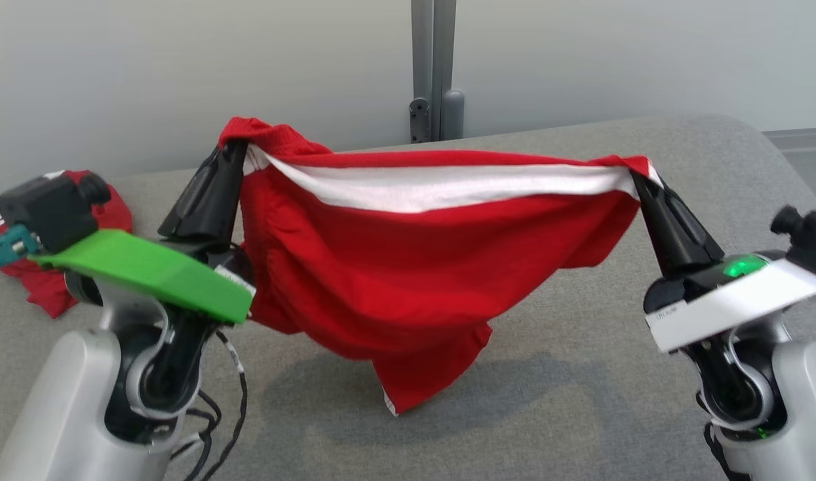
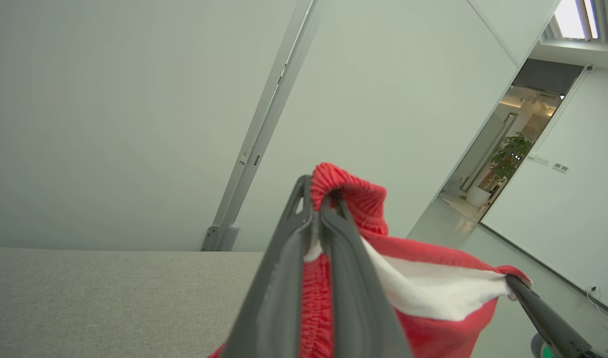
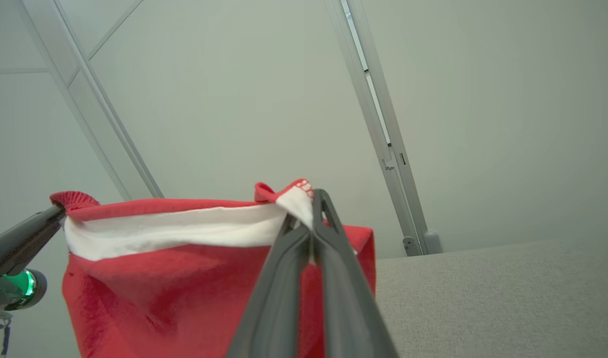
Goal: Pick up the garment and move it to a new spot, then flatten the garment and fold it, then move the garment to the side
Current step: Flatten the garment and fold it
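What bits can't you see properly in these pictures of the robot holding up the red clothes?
Head view: the red garment hangs bunched between the left gripper and right gripper, so its own folds hide its shape and back.
Head view: the other red cloth is half hidden by the left arm's green plate.
Left wrist view: the room past the doorway is too small to make out.

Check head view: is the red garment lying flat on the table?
No, the red garment hangs stretched between the left gripper and right gripper, each shut on a top corner.
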